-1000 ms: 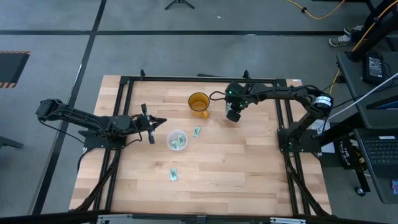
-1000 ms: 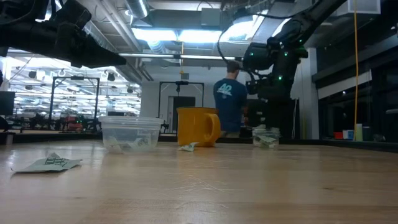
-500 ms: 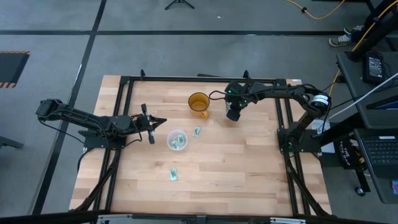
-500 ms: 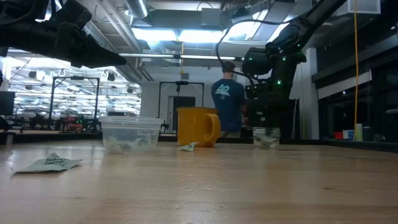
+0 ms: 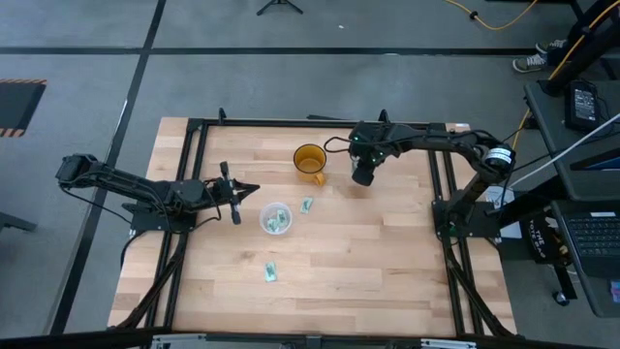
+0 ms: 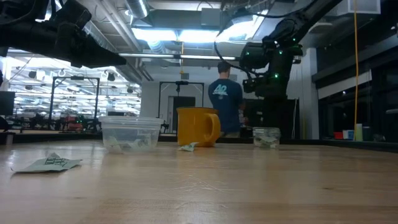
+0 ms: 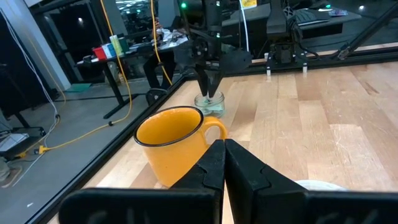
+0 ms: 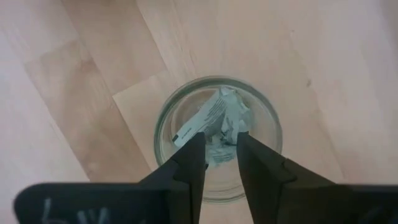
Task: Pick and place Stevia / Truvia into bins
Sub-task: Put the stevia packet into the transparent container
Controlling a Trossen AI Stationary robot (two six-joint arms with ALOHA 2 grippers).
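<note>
A crumpled packet (image 8: 219,118) lies inside the narrow glass cup (image 8: 217,134) at the upper right of the table (image 5: 387,252). The right gripper (image 8: 214,149) hangs above it, fingers slightly apart and empty, higher than a second ago. The left gripper (image 7: 224,163) waits at the left, fingers together.

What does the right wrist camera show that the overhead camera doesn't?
Only the right wrist view shows inside the glass cup: crumpled packets lie in it, below the slightly parted fingers of the right gripper. Only the high view shows the left gripper, the wide cup, the orange mug and two loose packets on the table. Both show the right gripper and the wood tabletop.
</note>
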